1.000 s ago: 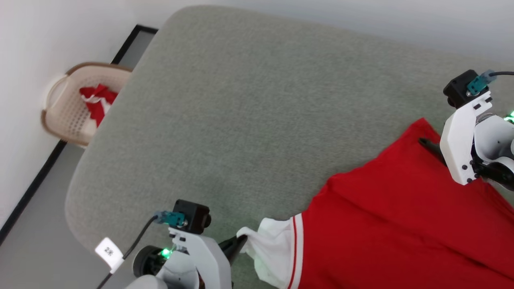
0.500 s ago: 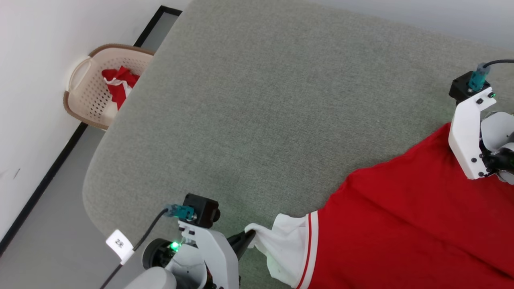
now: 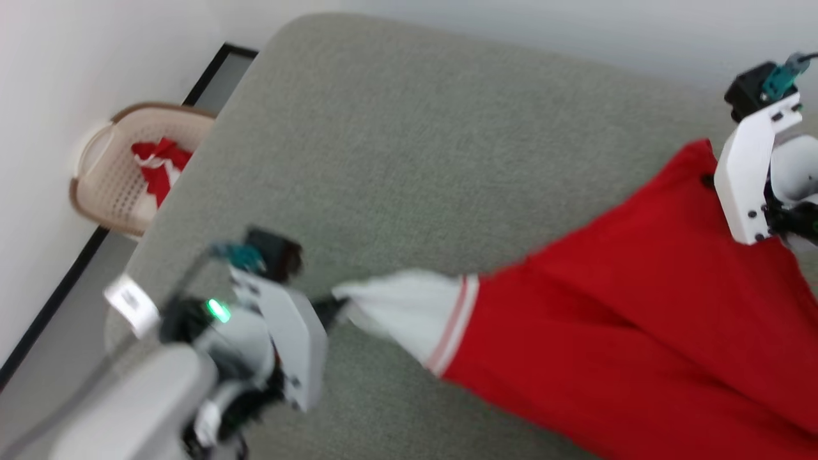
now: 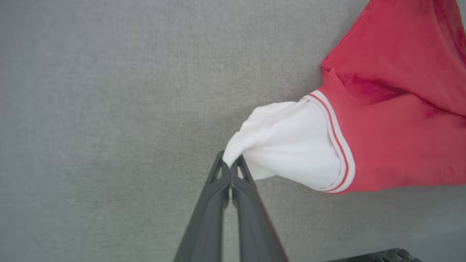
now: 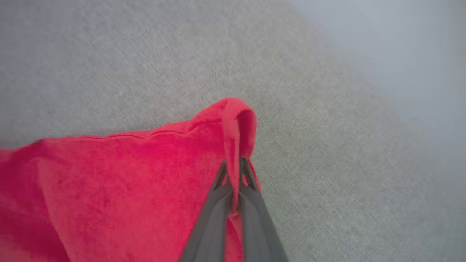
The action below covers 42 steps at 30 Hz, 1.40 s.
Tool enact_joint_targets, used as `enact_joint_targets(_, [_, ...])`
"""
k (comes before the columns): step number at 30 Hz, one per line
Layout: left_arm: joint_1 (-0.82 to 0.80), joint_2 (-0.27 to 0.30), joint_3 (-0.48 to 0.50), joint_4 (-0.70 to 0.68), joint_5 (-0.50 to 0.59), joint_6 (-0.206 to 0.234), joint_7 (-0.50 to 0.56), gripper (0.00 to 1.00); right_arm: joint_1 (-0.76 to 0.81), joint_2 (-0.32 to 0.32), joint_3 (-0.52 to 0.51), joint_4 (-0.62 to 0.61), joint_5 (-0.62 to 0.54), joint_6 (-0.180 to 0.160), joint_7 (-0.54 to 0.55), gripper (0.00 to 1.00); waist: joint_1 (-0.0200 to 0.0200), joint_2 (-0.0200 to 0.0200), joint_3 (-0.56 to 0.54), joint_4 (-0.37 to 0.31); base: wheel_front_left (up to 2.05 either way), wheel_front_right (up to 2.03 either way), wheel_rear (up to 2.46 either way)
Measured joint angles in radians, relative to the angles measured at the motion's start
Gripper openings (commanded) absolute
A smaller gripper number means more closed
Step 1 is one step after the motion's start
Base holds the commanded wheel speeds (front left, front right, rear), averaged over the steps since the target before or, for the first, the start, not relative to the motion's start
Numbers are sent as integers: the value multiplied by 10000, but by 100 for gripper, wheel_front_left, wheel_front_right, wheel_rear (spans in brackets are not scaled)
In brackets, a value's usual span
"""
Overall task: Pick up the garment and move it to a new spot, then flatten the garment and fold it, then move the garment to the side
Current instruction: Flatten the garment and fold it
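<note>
**A:** Where is the garment?

**B:** The garment [image 3: 626, 306], a red T-shirt, is stretched across the near right part of the grey padded table [image 3: 409, 160]. Its white sleeve end [image 4: 287, 145] points toward the table's near left edge.

**A:** And the grippers?

**B:** The left gripper [image 4: 230, 165] is pinched closed on the tip of that sleeve end. The right gripper [image 5: 235, 163] is pinched closed on a folded red corner, toward the table's far right edge.

**A:** How will it handle?

**B:** Probably light, soft and limp, drooping wherever it is unsupported. Hems and corners look like the safest holds, though such thin pinches could slip free.
</note>
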Motion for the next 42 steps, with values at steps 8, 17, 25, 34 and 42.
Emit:
enact_joint_targets(8, [-2797,625,198,738,508,-723,1425,0,-654,94,-201,188,163,0,-1779,0,0,0,-874,-522,0,0,0])
enact_joint_targets(17, [-5941,219,79,3336,1383,-1684,1825,0,-1296,502,-665,1124,-46,2,-3837,0,0,0,-1941,-1187,0,0,0])
enact_joint_targets(25, [-8054,-451,90,5766,2203,-2130,717,0,-2043,907,-1020,1952,-370,2,-4784,0,0,0,-2466,-1937,0,0,0])
enact_joint_targets(34, [-9676,-1055,104,7624,2635,-2426,-546,0,-2530,1208,-1371,2151,-301,2,-5156,0,0,0,-2599,-2520,0,0,0])
enact_joint_targets(42, [-10964,-1310,213,8485,2690,-2598,-1053,0,-3447,1241,-1835,2249,-232,2,-5055,0,0,0,-1806,-2706,0,0,0])
